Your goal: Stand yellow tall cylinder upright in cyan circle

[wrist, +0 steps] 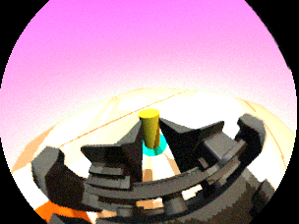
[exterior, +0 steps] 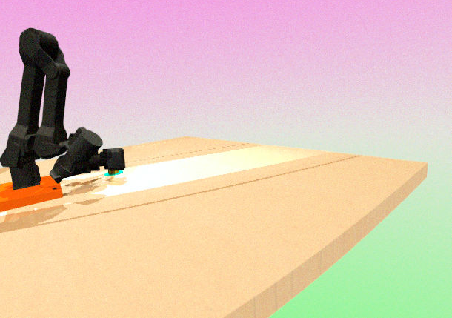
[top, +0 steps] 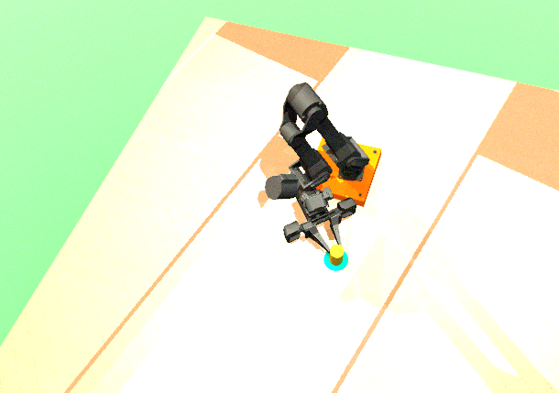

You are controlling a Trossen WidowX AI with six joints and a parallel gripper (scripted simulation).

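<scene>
The yellow tall cylinder [top: 336, 254] [exterior: 113, 172] [wrist: 150, 129] is upright, with its lower end inside the cyan circle [top: 327, 261] [exterior: 119, 173] [wrist: 162, 147]. Its base looks to be at the table surface in the exterior view. The ring of cyan shows around its base in the top view. My gripper [top: 334, 248] [wrist: 150, 122] comes in from the arm's side and is shut on the cylinder's upper part, one fingertip at each side in the wrist view. In the exterior view the gripper's dark body hides the fingertips and most of the cylinder.
The orange base plate [top: 373, 170] [exterior: 37, 194] of the arm is behind the gripper. The table top [top: 220, 303] [exterior: 241, 230] has thin brown lines and bright patches of light. Its edge [exterior: 333, 243] shows at the right in the exterior view.
</scene>
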